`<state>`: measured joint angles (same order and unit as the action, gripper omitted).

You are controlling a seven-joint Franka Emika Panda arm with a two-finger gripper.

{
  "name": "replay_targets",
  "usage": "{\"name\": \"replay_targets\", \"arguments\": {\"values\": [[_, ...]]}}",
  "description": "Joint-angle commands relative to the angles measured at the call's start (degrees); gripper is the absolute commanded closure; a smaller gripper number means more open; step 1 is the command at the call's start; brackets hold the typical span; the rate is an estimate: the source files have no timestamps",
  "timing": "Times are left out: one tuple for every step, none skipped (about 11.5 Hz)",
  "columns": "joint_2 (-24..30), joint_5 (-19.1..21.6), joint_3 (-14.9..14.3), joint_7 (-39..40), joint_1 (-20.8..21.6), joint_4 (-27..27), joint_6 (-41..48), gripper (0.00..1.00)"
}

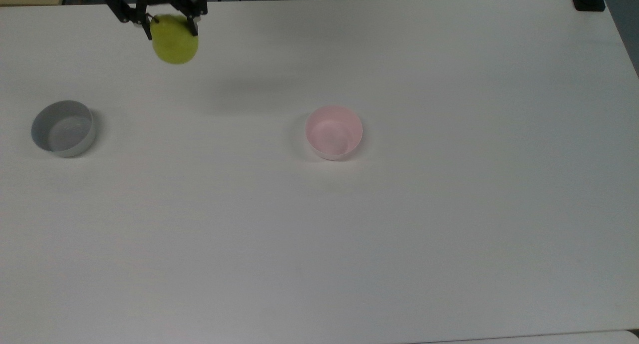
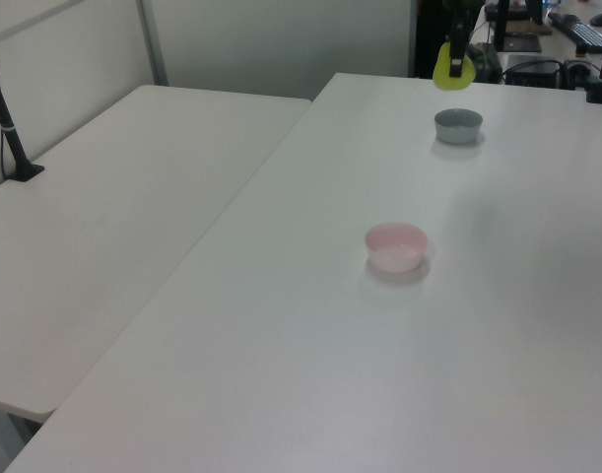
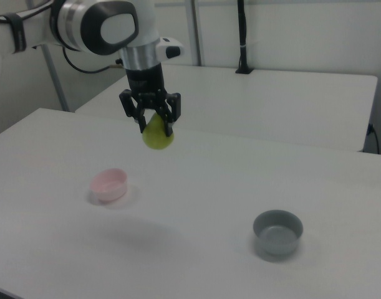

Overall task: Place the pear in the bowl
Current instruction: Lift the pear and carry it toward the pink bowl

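— Where is the pear (image 1: pixel 174 45) being kept at this moment?

— It is being held clear of the white table (image 1: pixel 399 244), well above the surface, clamped between the two black fingers of the gripper (image 1: pixel 169 28). In the top view it is being seen close to the table's far edge, towards the far-left corner. Its narrow stem end is being pinched from above, so its long axis is being kept roughly upright, with the rounded bottom hanging free.

— And which way is the pink bowl (image 1: pixel 334 132) lying from the claw?

— In the top view it is being shown well apart from the pear, off to the right and nearer the table's middle. In the right view the pear (image 3: pixel 157 136) is being seen above and to the right of the pink bowl (image 3: pixel 110 184). The grey bowl (image 1: pixel 63 128) is being left near the table's left edge in the top view, on the other side of the pear.

— So what is being asked of the coming move?

— Judging from this, a sideways carry towards the pink bowl, then a lowering over its open mouth, is being called for.
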<state>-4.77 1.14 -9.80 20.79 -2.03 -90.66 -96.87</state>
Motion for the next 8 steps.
{"name": "replay_targets", "arguments": {"values": [[3.53,0.09,0.92,-0.84,0.97,-1.80,3.09,0.99],[4.14,0.18,0.92,-1.62,2.72,-2.58,3.09,0.99],[4.76,0.18,0.92,-2.94,4.21,-3.03,3.01,0.99],[5.03,0.18,0.83,-4.17,5.88,-3.73,2.31,0.99],[5.20,0.18,0.75,-5.75,8.25,-4.17,2.22,0.99],[5.47,0.18,0.57,-8.02,10.62,-5.48,1.43,0.99],[5.73,0.18,0.57,-10.31,12.91,-6.97,-0.14,0.99],[5.73,0.18,0.66,-12.07,14.58,-8.73,-1.64,0.99]]}}
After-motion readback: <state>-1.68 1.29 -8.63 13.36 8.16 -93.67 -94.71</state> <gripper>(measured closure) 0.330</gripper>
